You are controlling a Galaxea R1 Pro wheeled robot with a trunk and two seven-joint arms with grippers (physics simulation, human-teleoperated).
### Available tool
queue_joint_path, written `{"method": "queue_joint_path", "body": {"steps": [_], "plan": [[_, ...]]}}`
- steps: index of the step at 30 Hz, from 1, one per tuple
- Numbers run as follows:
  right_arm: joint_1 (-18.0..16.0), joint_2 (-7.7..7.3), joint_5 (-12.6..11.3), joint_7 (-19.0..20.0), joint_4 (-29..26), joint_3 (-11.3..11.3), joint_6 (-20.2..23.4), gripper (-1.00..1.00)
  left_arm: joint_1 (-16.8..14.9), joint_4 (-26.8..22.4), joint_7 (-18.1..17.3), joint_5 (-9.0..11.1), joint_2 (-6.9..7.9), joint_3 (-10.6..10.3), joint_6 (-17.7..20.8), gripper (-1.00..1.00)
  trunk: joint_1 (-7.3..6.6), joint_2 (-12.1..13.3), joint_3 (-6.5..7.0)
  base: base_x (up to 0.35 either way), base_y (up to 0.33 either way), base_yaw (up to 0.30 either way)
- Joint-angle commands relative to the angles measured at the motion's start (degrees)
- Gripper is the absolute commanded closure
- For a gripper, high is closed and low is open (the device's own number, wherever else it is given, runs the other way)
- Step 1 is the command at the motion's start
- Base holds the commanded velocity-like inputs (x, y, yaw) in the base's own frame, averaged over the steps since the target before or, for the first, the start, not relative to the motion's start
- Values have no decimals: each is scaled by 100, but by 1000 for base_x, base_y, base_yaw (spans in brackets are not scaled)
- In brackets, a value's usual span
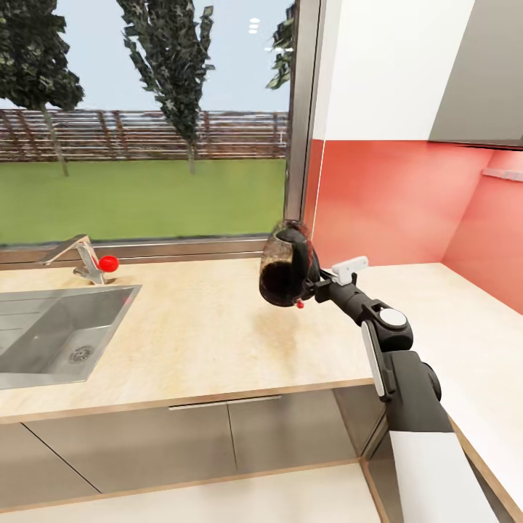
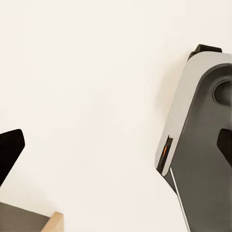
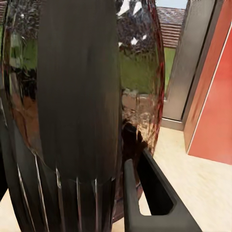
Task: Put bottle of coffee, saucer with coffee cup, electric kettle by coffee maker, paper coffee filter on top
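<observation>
Right arm: enters the head view from 5 o'clock, white upper sleeve nearest the camera, then black forearm, bending up toward the middle of the picture.
Right hand (image 1: 311,285): clamped on the electric kettle (image 1: 288,266) at its black handle; one dark finger (image 3: 150,193) shows in the right wrist view pressed beside the kettle's body.
Kettle pose: held in the air above the desk (image 1: 211,341), roughly upright, its dark rounded body toward 9 o'clock of the hand, a small red switch hanging under it.
Kettle close up: dark smoky glass and the broad black handle strip take up most of the right wrist view (image 3: 77,106).
Desk: light wood-toned top running under the kettle, with grey cabinet fronts (image 1: 189,443) below its front edge.
Sink (image 1: 51,330): steel basin set in the desk at 9 o'clock of the kettle, well apart from it, with a tap (image 1: 83,258) bearing a red knob behind it.
Window (image 1: 145,123): behind the desk, grass, fence and trees outside.
Wall (image 1: 392,203): red panel at 2 o'clock of the kettle.
Left hand: cannot tell whether apart or together; the left wrist view gives a pale surface and a grey robot part (image 2: 203,140).
</observation>
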Motion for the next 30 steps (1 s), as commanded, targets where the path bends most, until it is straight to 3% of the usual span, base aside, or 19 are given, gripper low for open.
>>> {"method": "queue_joint_path", "body": {"steps": [1,5,6,8,21,30], "plan": [[-6,9,39,46,-15,-14,18,100,-3,3,4,17,-1,3,-18,-100,1,-8,-9,0,0,0],[1,9,-14,41,-15,-22,22,100,-1,4,4,-3,-12,-9,-18,-100,1,-8,-9,0,0,26],[2,9,-207,40,-16,-23,24,100,-1,4,4,-4,-14,-10,-18,-100,1,-8,-9,0,0,167],[2,5,-273,38,-15,-24,26,100,-3,4,4,-4,-17,-6,-18,-100,1,-8,-9,0,0,224],[11,0,-306,37,-9,-25,27,100,-1,4,4,-5,-11,0,-18,-100,1,-8,-9,-5,0,272],[12,0,-306,37,3,-25,28,100,0,4,4,15,-10,5,-18,-100,1,-8,-9,-280,-2,277]]}}
